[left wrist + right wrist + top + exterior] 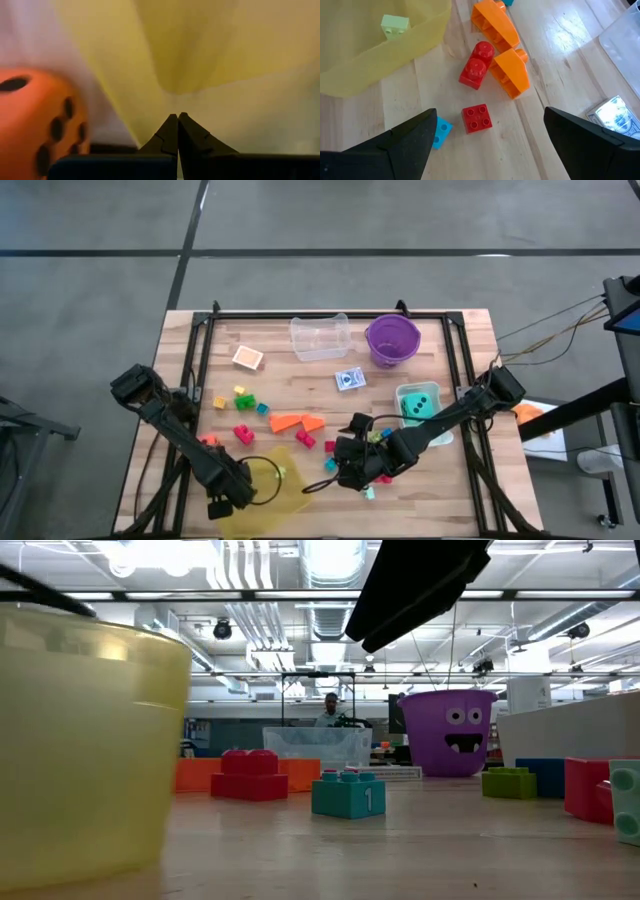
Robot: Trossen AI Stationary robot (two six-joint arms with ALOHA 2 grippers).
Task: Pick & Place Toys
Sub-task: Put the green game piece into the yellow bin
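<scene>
1. Looming at the left edge of the low view, the translucent yellow tray [80, 740] fills the foreground; in the high view it lies at the table's lower centre-left, with the left gripper [222, 505] at its left edge.
2. Left gripper fingers [176, 137] are pressed together, tips meeting against the yellow plastic, with nothing visible between them; an orange die with black pips [35, 120] sits beside them at the wrist view's left.
3. Right gripper [487, 145] hangs wide open and empty above the wooden table [460, 480], at lower centre of the high view.
4. Between its spread fingers lie a small red square brick [476, 118] and a small blue brick [441, 132]; beyond them a red two-stud brick [477, 65] touches two orange wedge pieces [503, 50].
5. A pale green brick [395, 25] rests inside the tray, upper left of the right wrist view.
6. A teal die [420, 406] lies right of centre in the high view.
</scene>
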